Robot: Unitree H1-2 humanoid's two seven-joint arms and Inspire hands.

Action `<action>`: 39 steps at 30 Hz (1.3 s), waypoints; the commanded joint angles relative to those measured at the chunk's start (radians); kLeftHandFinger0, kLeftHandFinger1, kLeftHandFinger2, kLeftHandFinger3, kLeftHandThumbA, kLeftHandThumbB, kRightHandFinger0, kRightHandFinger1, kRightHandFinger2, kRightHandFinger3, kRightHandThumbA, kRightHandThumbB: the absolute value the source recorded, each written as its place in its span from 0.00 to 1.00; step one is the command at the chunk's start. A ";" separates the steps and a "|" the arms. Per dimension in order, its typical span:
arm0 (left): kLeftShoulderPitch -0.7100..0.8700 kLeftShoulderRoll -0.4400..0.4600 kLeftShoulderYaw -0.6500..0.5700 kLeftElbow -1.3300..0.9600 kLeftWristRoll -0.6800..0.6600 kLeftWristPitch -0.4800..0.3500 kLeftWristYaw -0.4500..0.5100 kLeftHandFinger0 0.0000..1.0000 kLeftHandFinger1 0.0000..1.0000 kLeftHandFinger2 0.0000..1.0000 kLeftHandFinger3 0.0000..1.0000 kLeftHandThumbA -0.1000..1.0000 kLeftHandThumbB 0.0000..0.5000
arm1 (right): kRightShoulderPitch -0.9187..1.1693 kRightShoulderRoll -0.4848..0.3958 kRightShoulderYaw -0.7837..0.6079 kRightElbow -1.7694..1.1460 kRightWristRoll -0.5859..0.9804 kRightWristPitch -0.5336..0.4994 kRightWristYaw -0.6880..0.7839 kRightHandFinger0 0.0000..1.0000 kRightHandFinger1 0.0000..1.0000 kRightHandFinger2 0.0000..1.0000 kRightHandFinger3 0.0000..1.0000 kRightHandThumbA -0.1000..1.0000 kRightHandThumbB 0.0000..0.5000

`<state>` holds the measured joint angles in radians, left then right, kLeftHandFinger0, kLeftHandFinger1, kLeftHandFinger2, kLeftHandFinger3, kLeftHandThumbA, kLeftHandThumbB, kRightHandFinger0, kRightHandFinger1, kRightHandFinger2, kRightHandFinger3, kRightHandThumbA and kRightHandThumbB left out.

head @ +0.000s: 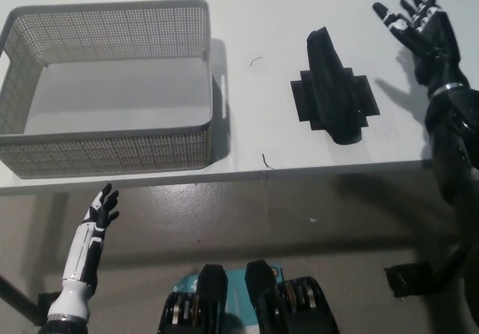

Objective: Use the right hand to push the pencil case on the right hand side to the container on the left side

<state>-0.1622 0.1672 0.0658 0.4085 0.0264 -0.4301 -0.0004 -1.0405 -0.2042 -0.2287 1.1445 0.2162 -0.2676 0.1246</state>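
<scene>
A black pencil case lies on the white table, right of centre, on a patch of black tape. My black right hand hovers open above the table, up and to the right of the case and apart from it, its fingers spread. The grey mesh container stands at the left of the table with nothing inside. My white left hand rests open below the table's front edge at the lower left.
The table's front edge runs across the middle of the view, with grey floor below it. Bare tabletop lies between the container and the case. A black patch marks the floor at lower right.
</scene>
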 commanded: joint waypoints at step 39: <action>-0.025 0.017 0.025 -0.037 -0.010 -0.040 0.020 1.00 1.00 1.00 1.00 1.00 0.64 | -0.018 0.140 -0.060 0.217 0.065 -0.119 0.058 1.00 1.00 1.00 1.00 1.00 0.44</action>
<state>-0.1632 0.1673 0.0746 0.4034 0.0253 -0.4302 -0.0003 -1.0384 -0.0762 -0.2824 1.3625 0.2609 -0.3428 0.1515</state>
